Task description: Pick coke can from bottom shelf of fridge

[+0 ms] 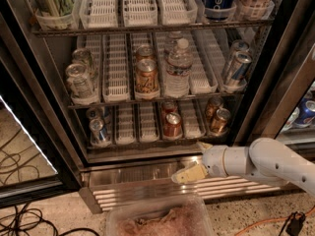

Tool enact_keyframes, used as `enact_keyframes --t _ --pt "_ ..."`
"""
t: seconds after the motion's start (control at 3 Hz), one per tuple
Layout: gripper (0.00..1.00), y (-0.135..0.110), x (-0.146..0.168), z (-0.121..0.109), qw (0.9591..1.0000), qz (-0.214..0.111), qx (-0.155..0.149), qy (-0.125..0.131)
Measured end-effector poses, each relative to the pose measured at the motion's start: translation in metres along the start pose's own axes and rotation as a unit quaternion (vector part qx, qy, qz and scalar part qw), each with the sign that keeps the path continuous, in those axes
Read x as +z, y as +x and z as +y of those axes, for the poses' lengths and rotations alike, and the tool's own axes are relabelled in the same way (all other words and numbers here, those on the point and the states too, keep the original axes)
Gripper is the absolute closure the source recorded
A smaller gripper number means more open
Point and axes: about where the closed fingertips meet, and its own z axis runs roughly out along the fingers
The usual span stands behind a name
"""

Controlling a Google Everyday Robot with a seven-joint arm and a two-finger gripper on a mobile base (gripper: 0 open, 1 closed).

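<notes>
The coke can (172, 124) is red with a silver lid and stands at the front of a middle lane on the bottom shelf (147, 127) of the fridge (49, 107). A second red can stands right behind it. My gripper (193, 160) hangs in front of the ribbed steel base (133, 173), below and slightly right of the coke can, not touching it. Its cream fingers (187, 174) are spread apart and hold nothing. The white arm comes in from the right.
Brown-orange cans (219, 120) stand right of the coke can and blue-and-silver cans (100, 131) to its left. A water bottle (178, 68) stands on the rack above. A clear plastic bin (157, 218) sits on the floor below the gripper. Cables (19, 215) lie at the left.
</notes>
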Motion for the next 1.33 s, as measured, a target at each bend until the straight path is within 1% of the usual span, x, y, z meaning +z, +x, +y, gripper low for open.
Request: enact_keyframes --t 0.33,0.67,1.0,1.33 --pt "0.0 -0.02 0.009 -0.022 0.997 -0.065 -0.022 0.036" --pt "0.0 -0.032 0.029 -0.04 0.9901 -0.116 -0.044 0.067" --pt "0.0 -0.031 0.036 -0.041 0.9892 -0.122 -0.044 0.068" --pt "0.0 -0.031 0.039 -0.041 0.9885 -0.132 -0.039 0.064"
